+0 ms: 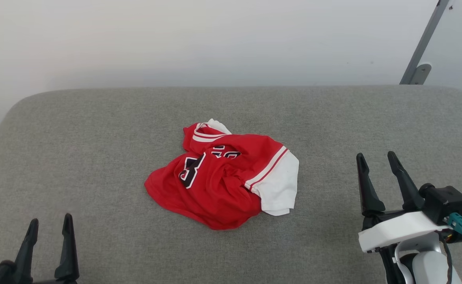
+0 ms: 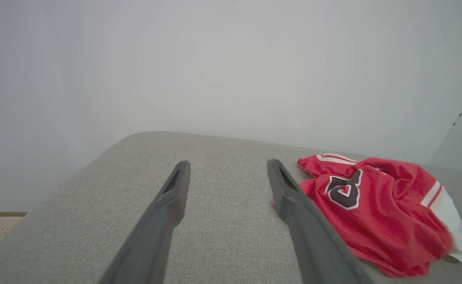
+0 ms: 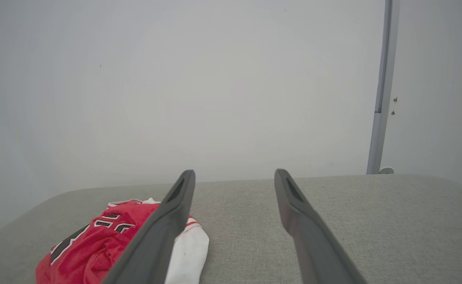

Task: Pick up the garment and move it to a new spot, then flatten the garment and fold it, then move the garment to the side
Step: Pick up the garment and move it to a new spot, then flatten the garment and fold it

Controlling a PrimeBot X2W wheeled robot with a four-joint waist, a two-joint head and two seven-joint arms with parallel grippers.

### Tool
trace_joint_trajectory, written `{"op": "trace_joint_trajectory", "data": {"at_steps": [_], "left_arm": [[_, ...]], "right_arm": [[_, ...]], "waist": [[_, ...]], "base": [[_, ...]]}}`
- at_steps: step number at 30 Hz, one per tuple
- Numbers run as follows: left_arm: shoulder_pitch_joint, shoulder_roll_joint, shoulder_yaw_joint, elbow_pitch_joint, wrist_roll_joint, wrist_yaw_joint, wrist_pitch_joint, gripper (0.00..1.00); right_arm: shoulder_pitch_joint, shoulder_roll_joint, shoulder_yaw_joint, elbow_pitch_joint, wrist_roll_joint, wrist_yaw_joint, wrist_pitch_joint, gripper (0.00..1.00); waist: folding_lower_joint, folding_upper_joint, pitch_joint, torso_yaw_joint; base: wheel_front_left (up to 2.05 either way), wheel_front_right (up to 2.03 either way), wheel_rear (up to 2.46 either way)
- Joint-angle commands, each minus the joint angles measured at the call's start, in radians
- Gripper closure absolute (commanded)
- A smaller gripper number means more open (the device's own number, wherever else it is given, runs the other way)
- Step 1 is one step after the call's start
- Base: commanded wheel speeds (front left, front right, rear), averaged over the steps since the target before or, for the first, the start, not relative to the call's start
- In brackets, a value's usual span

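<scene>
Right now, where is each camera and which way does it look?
Head view: on the head, looking down at the garment on the grey pad; left tool and right tool show, open.
Left wrist view: on that wrist, looking along its fingers toward the wall; garment at right.
Right wrist view: on that wrist, looking along its fingers toward the wall; garment at lower left.
Shared: all three see the garment.

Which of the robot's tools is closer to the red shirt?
Right, probably. The right tool stands open to the right of the red shirt, by its white sleeve; the left tool, also open, is farther off, at its lower left.
</scene>
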State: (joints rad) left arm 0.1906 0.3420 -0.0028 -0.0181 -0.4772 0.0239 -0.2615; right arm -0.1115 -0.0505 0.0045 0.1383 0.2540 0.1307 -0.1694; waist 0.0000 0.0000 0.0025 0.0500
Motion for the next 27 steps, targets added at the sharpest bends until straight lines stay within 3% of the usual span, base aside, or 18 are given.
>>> {"op": "trace_joint_trajectory", "data": {"at_steps": [1,7,13,27], "left_arm": [[0.011,-0.012,0.019,0.003,0.020,-0.017,-0.005,0.00],[0.014,-0.087,0.085,0.030,0.079,-0.089,-0.005,0.00],[-0.006,-0.125,0.115,0.039,0.130,-0.129,-0.005,0.00],[-0.032,-0.162,0.110,0.041,0.174,-0.154,-0.005,0.00]], "right_arm": [[0.013,0.000,-0.002,0.001,-0.001,0.000,-0.008,0.00],[0.025,0.000,-0.016,0.011,0.003,0.000,-0.013,0.00],[0.037,0.000,-0.020,0.018,0.004,0.000,-0.014,0.00],[0.013,0.000,0.013,0.048,0.022,0.000,0.062,0.00]], "waist": [[0.0000,0.0000,-0.002,0.002],[0.0000,0.0000,-0.009,0.009],[0.0000,0.0000,-0.011,0.012],[0.0000,0.0000,0.002,0.031]], "base": [[0.00,0.00,0.00],[0.00,0.00,0.00],[0.00,0.00,0.00],[0.00,0.00,0.00]]}}
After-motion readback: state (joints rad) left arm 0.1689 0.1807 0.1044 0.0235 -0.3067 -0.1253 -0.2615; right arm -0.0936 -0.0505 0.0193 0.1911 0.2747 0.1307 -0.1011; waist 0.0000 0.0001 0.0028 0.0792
